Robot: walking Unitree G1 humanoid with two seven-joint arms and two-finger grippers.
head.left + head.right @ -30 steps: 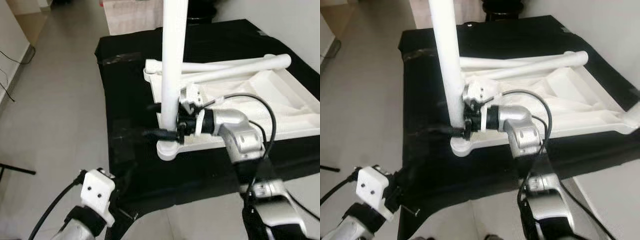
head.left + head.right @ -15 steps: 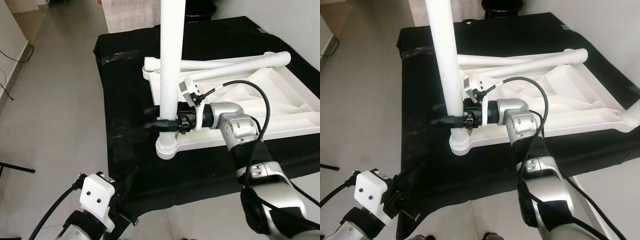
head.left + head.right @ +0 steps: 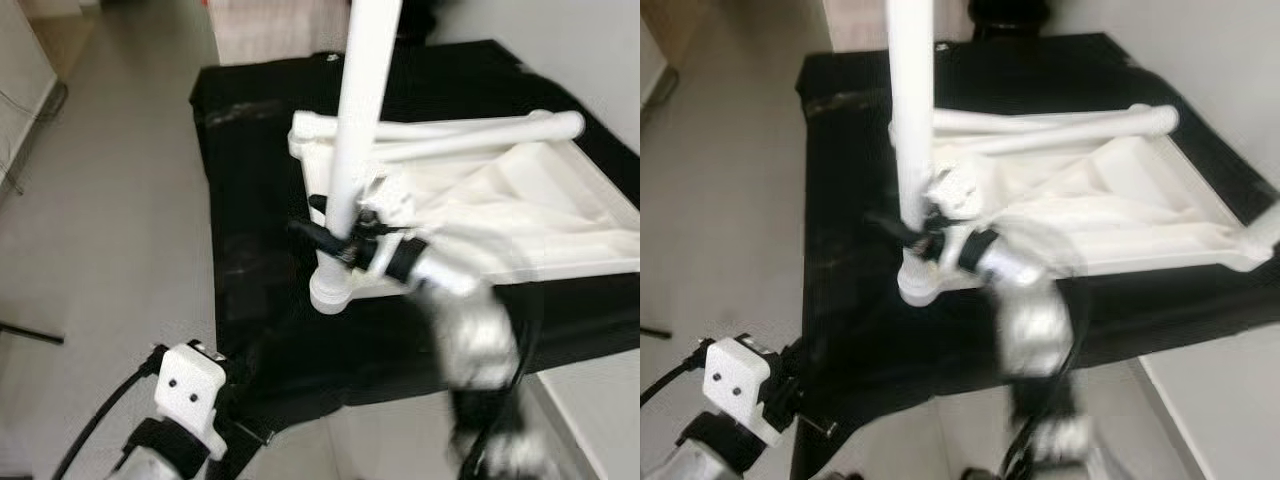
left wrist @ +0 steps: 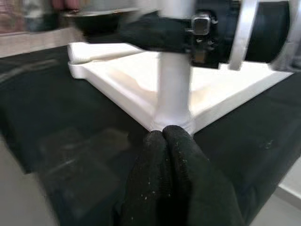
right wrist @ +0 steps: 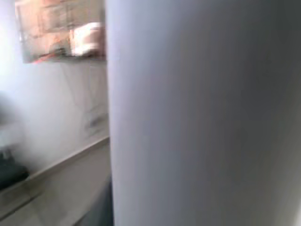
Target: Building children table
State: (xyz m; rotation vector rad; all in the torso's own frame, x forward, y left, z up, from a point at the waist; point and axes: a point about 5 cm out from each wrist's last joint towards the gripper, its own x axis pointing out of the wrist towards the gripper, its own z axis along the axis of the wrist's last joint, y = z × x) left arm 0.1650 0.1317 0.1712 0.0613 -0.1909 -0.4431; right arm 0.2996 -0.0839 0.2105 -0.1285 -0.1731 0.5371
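Observation:
A white children's table (image 3: pixel 520 215) lies upside down on a black cloth (image 3: pixel 255 200). One white leg (image 3: pixel 360 120) stands in the near left corner socket (image 3: pixel 332 292), leaning slightly to the right. My right gripper (image 3: pixel 335 238) is shut on this leg just above the socket; its arm is blurred by motion. The leg (image 5: pixel 202 113) looms close and white in the right wrist view. Two more legs (image 3: pixel 470 135) lie across the far side of the table. My left gripper (image 4: pixel 164 139) hangs low before the cloth's near edge, fingers shut on nothing, pointing at the socket (image 4: pixel 173 123).
Grey tiled floor (image 3: pixel 110 220) spreads to the left of the cloth-covered platform. A pale piece of furniture (image 3: pixel 275 25) stands behind it. A white wall (image 3: pixel 590 50) runs along the right.
The right arm has swung lower and is now blurred. The upright leg has tipped from vertical to leaning right at the top. The left arm is about where it was.

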